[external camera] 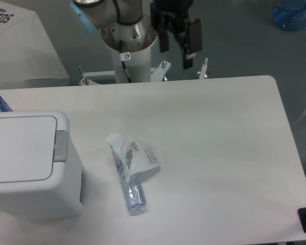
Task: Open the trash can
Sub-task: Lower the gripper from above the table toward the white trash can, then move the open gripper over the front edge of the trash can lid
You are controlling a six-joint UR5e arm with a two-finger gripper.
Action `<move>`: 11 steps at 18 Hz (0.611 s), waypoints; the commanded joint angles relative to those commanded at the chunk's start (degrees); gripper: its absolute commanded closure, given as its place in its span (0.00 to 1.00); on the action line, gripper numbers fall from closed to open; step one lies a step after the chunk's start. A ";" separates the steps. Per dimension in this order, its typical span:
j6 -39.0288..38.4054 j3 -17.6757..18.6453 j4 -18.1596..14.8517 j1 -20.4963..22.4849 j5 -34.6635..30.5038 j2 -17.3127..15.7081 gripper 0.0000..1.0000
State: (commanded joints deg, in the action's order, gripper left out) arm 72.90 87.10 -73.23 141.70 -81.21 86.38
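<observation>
Hand seemingly spread, trash can lidded

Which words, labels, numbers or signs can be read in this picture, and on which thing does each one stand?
"SUPE", cut off by the frame edge: on the white cloth at the upper left.
Small round red-and-white sticker on the robot base: a sign, too small to read.
Print on the crumpled wrapper: blurred, unreadable.
Trash can: no text visible.

Crumpled wrapper just beside trash can.
</observation>
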 joint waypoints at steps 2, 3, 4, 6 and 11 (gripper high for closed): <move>-10.36 -0.26 3.95 -3.08 -0.09 2.37 0.00; -16.07 -0.53 6.50 -4.49 -0.09 3.69 0.00; -22.04 -0.79 8.78 -5.89 0.00 4.49 0.00; -34.26 -0.79 11.61 -8.44 0.09 6.16 0.00; -55.64 -1.67 15.22 -12.93 0.87 9.94 0.00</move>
State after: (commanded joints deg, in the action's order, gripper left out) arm 17.26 85.43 -58.01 128.77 -80.34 96.32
